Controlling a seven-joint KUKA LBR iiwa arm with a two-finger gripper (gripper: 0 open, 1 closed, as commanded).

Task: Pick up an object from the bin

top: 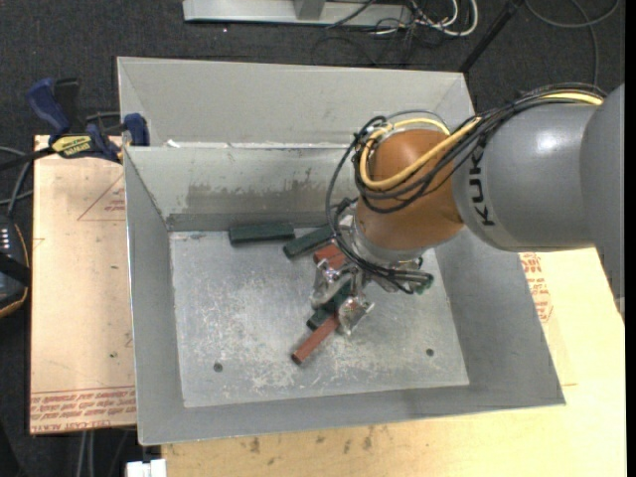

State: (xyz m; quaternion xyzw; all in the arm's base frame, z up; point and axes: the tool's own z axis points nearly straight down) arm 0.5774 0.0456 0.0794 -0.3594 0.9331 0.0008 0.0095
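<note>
Several small things are spread over the floor of the grey bin (224,351). The gripper (338,301) is lowered near the middle of that floor, beneath the orange cover (402,192) of the wrist. A reddish-brown bar (311,344) is seen just below and left of it, lying slanted, with its upper end close under the gripper's tip. A small dark piece (320,318) is set beside that upper end. A red block (326,256) is partly hidden behind the gripper. A long dark green bar (261,233) and a shorter dark green bar (303,244) are laid near the back wall. Whether the gripper is open or closed cannot be told.
</note>
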